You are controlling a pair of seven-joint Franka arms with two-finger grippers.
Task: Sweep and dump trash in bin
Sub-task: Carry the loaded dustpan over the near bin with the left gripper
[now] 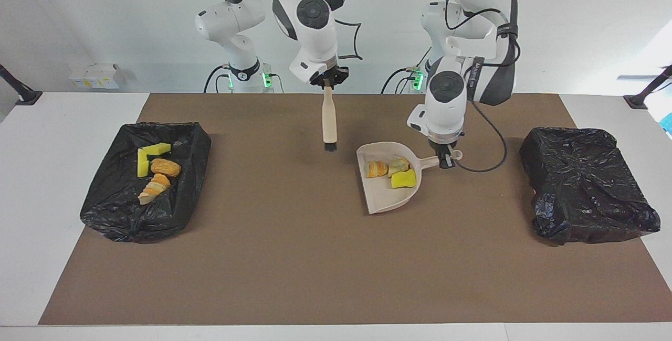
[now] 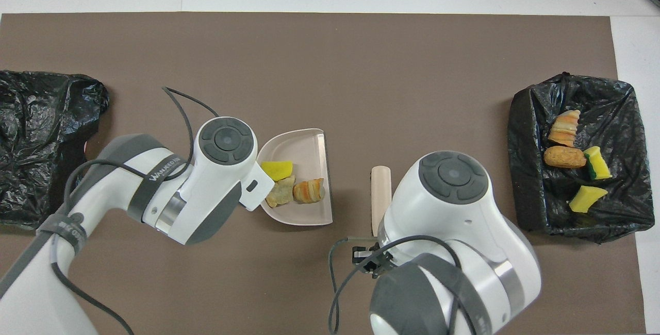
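Trash in dustpan; four scraps in bin.

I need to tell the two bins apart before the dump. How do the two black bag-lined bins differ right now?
The bin at the right arm's end holds four scraps: two yellow sponge pieces and two bread-like lumps. The bin at the left arm's end shows no scraps, only crumpled plastic. Both are lined with black bags and sit at the mat's ends.

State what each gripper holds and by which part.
Left gripper holds the dustpan by the end of its handle. Right gripper holds the brush by its handle's top, bristles down.
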